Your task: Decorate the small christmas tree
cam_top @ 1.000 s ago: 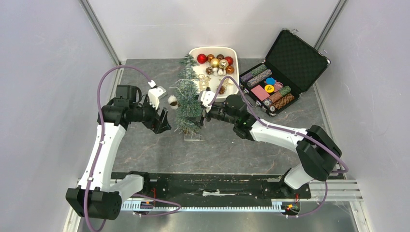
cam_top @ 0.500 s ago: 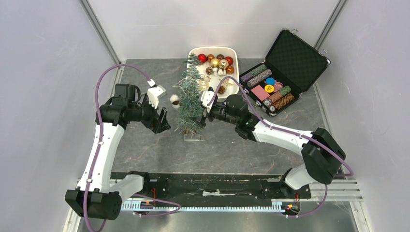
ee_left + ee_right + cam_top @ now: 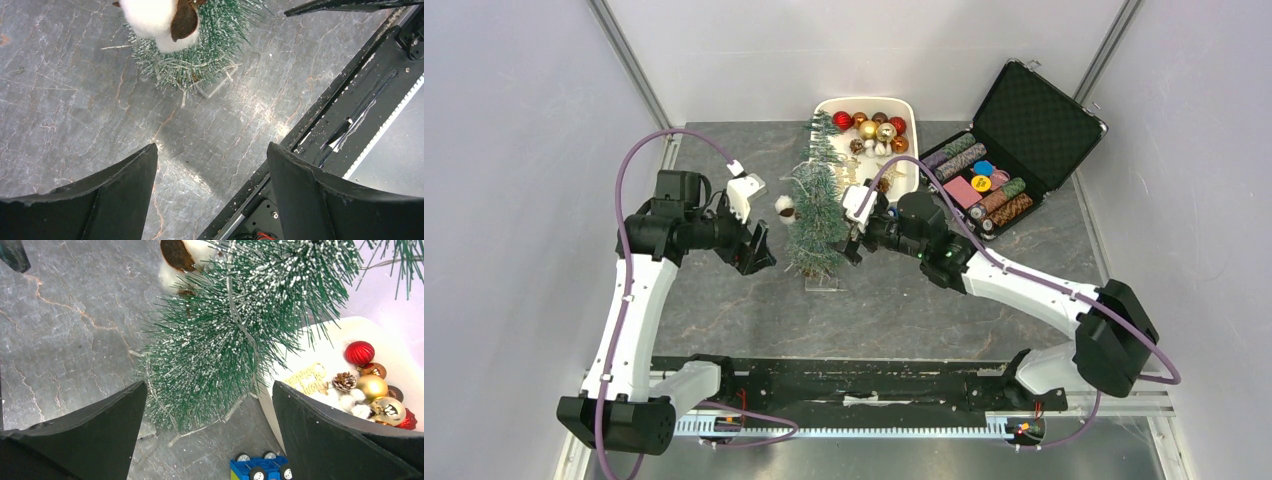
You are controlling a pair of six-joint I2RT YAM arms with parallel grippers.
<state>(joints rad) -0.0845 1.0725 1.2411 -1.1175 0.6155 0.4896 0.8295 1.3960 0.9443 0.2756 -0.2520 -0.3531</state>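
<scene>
Upright on the surface, small christmas tree sits between both jaws: right arm just beside lower branches, left arm slightly farther; both jaws apart, empty.

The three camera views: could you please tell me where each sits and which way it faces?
Top external: above and behind the bases, looking down; both arms show, left gripper and right gripper flanking the small christmas tree.
Left wrist: on left arm, facing down at the tree's foot; open fingers show.
Right wrist: on right arm, facing tree and tray; open fingers show.
Shared: tree and cotton boll.
</scene>
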